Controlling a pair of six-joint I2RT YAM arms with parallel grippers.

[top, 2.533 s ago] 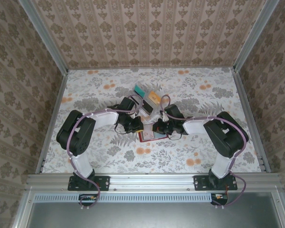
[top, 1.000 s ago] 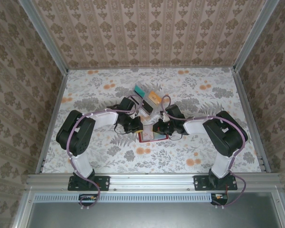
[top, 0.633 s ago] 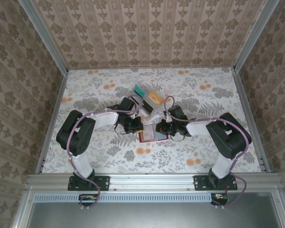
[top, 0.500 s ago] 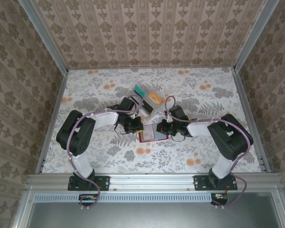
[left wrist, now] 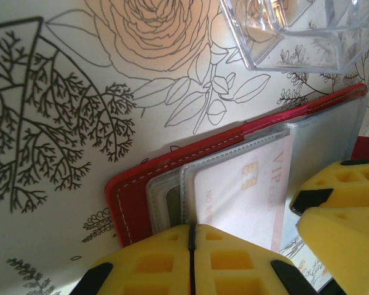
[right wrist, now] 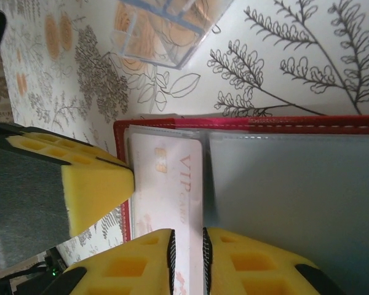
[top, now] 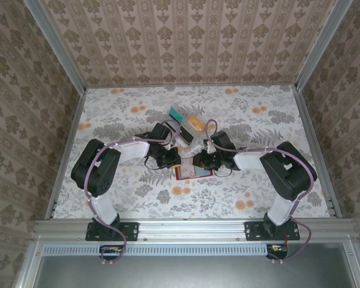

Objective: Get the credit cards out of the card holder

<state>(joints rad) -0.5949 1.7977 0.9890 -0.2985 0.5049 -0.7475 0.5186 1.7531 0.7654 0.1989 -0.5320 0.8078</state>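
Holder point(top: 192, 173) lies open mid-surface, both arms elbowed inward over it; if the pinning tips slip, it could drag along with the pull (nothing is out yet). Left wrist: left fingers point(left wrist: 194, 252) shut tight, pressed at its edge. Right wrist: right fingers point(right wrist: 170, 252) a slit apart over the VIP card point(right wrist: 172, 184); whether they grip it, I cannot tell.
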